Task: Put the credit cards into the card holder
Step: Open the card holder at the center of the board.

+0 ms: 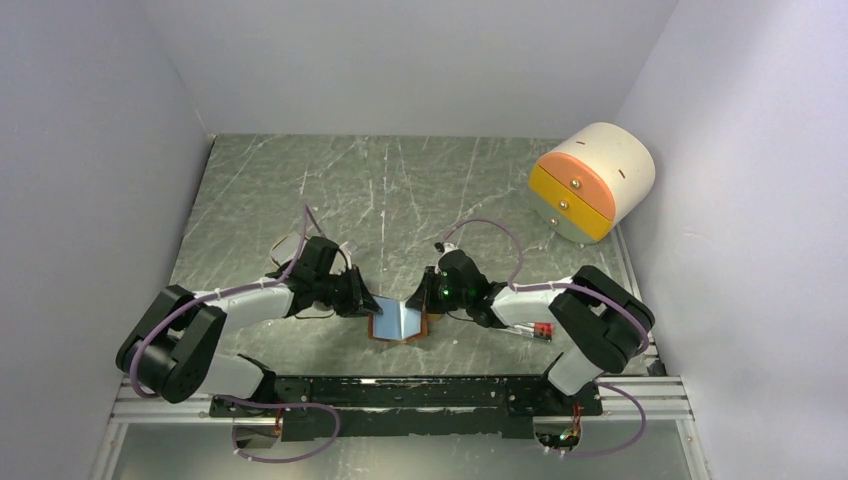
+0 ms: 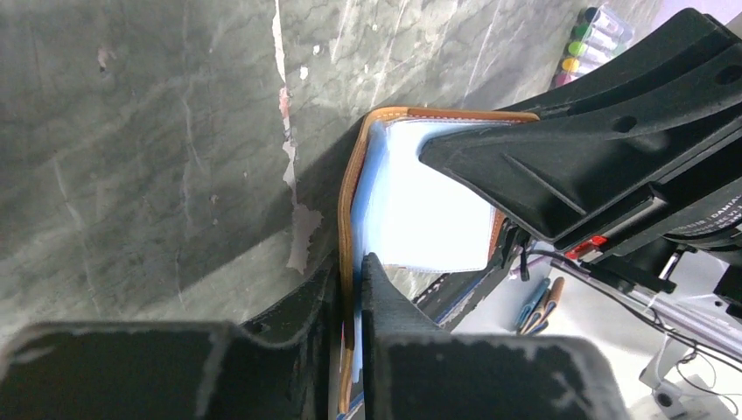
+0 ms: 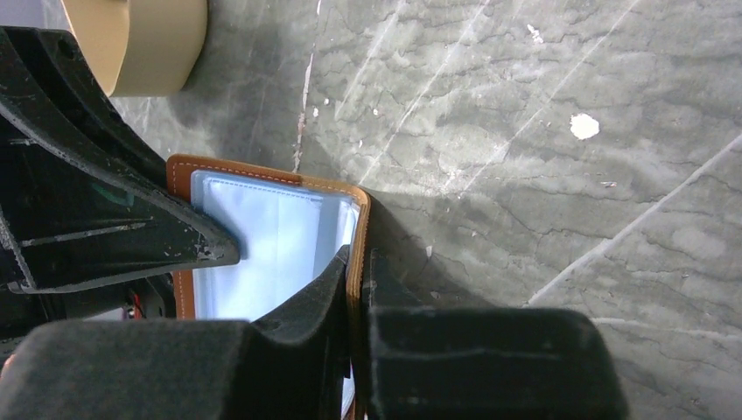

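The card holder (image 1: 398,322) is held up off the table (image 1: 300,190) between the two arms, near the front edge and about midway between the bases. It is open in a V, brown leather on the outside and pale blue and glossy on the inside, with the fold pointing away from the camera above.

The left gripper (image 1: 365,300) comes in from the left and is closed tight on the left flap. In the left wrist view the two black fingers (image 2: 389,306) pinch the tan edge of the leather, one on each side of it, with no gap showing.

The right gripper (image 1: 425,295) comes in from the right and is clamped on the other flap in the same way. In the right wrist view its fingers (image 3: 319,289) squeeze the stitched brown rim, the pale blue face lying to their left. Each wrist view shows the other gripper just beside the open holder.

Whether the pale blue surface is a card or only the pocket lining cannot be told.

A cream drum (image 1: 600,175) with an orange and a yellow drawer front stands at the far right corner of the table, well apart from the holder. A pack of coloured pens (image 2: 588,39) shows at the top right of the left wrist view
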Available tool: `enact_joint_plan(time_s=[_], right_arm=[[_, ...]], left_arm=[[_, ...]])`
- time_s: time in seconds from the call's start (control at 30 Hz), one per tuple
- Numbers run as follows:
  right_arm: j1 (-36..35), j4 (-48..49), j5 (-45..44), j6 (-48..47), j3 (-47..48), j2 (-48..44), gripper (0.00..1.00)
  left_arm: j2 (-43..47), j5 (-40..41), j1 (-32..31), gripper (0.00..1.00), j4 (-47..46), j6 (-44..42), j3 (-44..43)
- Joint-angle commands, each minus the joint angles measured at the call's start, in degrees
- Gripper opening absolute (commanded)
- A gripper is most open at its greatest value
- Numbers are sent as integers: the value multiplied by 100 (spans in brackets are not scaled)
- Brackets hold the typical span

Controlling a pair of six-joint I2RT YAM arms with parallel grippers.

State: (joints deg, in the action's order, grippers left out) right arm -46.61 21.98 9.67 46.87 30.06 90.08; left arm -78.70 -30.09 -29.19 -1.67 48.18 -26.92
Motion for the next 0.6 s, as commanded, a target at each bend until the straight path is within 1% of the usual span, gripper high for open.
enact_joint_plan(time_s=[0.0,0.13,0.17,0.27,0.33,0.47,0.57], right_arm=[[16,-138,-4,-61,78,-192,14],[17,-687,-67,-331,669,-381,38],[19,-820,-112,-389,860,-425,42],[52,-998,-185,-537,1385,-386,50],[70,-1119,-224,-706,1790,-148,52],[55,-1336,-159,-1101,2841,685,54],[-34,-1593,-128,-1304,3605,1259,53]], left_arm=[[158,291,-16,9,563,-210,-317],[613,841,-15,9,1353,-169,-372],[806,933,-16,9,1501,-89,-318],[1370,1248,-17,9,2069,85,-238],[1695,1439,-17,9,2429,163,-250],[2143,1694,-11,9,3035,279,-270],[2350,1555,-107,9,3260,424,-291]])
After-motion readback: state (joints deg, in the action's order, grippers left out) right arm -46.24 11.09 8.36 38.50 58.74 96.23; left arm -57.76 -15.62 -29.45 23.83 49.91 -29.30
